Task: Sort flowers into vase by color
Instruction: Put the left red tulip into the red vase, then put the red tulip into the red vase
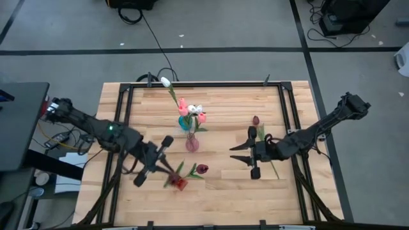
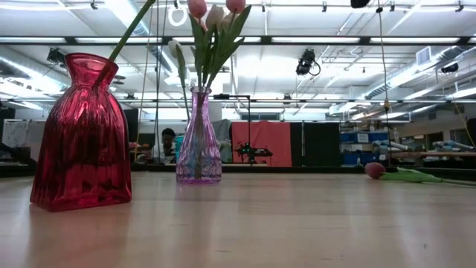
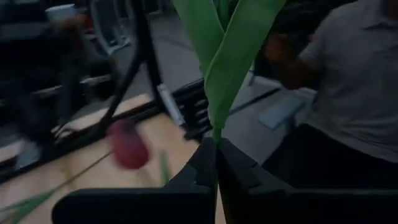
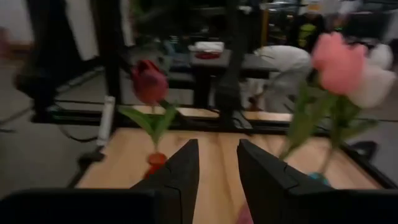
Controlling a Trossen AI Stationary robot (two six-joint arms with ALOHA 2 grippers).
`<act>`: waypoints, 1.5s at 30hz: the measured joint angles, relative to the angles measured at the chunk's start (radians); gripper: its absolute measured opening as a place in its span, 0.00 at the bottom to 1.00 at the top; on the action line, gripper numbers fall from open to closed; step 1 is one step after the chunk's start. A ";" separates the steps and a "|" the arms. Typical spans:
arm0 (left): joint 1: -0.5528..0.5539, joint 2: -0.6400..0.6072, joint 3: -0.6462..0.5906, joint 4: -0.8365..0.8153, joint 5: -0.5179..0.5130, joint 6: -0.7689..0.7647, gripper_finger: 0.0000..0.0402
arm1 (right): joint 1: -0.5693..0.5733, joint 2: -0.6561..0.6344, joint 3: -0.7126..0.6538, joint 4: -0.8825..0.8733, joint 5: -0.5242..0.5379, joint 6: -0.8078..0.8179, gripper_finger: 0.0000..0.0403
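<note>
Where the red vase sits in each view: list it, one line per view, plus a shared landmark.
High: red vase lower middle, at the left pincer.
Low: red vase far left, close up.
Left wrist: not in view; that pincer grips a green stem.
Right wrist: red vase left of centre, under a maroon tulip.
Landmark: pink tulips.

One flower [image 1: 197,170] stands in the near vase [image 1: 180,183], seemingly; several [image 1: 191,110] in the middle vase [image 1: 192,142].
</note>
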State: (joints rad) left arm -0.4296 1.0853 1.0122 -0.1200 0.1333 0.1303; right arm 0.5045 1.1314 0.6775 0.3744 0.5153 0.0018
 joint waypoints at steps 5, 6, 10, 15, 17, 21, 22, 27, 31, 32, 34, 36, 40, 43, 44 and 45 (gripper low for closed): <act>-0.065 -0.018 -0.134 0.193 -0.033 -0.016 0.02 | 0.022 -0.013 -0.057 0.006 0.121 0.010 0.30; -0.071 -0.022 -0.168 0.245 -0.053 -0.027 0.02 | 0.024 -0.018 -0.072 0.011 0.140 0.020 0.30; -0.076 -0.039 -0.295 0.413 -0.092 -0.081 0.02 | 0.023 -0.033 -0.125 0.032 0.176 0.062 0.30; -0.076 -0.047 -0.421 0.572 -0.122 -0.133 0.02 | 0.023 -0.032 -0.157 0.073 0.176 0.085 0.30; -0.076 -0.047 -0.454 0.614 -0.126 -0.141 0.02 | 0.022 -0.032 -0.159 0.076 0.176 0.085 0.30; -0.076 -0.043 -0.526 0.696 -0.156 -0.136 0.02 | 0.022 -0.032 -0.159 0.081 0.173 0.085 0.30; -0.076 -0.041 -0.541 0.709 -0.166 -0.132 0.02 | 0.022 -0.032 -0.159 0.081 0.173 0.085 0.30; -0.076 -0.018 -0.601 0.718 -0.189 -0.152 0.03 | 0.016 -0.032 -0.159 0.076 0.173 0.085 0.30; -0.084 0.029 -0.619 0.780 -0.192 -0.165 0.09 | -0.001 -0.025 -0.159 0.072 0.173 0.107 0.30; -0.084 0.043 -0.620 0.792 -0.191 -0.166 0.11 | -0.005 -0.021 -0.159 0.071 0.171 0.112 0.30; -0.085 0.066 -0.621 0.793 -0.192 -0.169 0.18 | -0.016 -0.009 -0.159 0.073 0.160 0.134 0.30; -0.085 0.082 -0.622 0.790 -0.194 -0.186 0.25 | -0.030 0.005 -0.159 0.073 0.124 0.157 0.30; -0.085 0.085 -0.622 0.738 -0.213 -0.210 0.41 | -0.061 0.057 -0.159 0.088 0.019 0.208 0.31; -0.084 0.069 -0.622 0.680 -0.225 -0.215 0.51 | -0.079 0.108 -0.159 0.112 -0.040 0.218 0.33; -0.084 0.062 -0.622 0.665 -0.225 -0.220 0.53 | -0.083 0.119 -0.159 0.111 -0.047 0.218 0.34; -0.085 0.055 -0.622 0.642 -0.226 -0.230 0.54 | -0.086 0.129 -0.159 0.112 -0.046 0.218 0.35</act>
State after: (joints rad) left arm -0.5144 1.1406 0.3901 0.5218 -0.0924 -0.0993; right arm 0.4181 1.2606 0.5186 0.4866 0.4692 0.2201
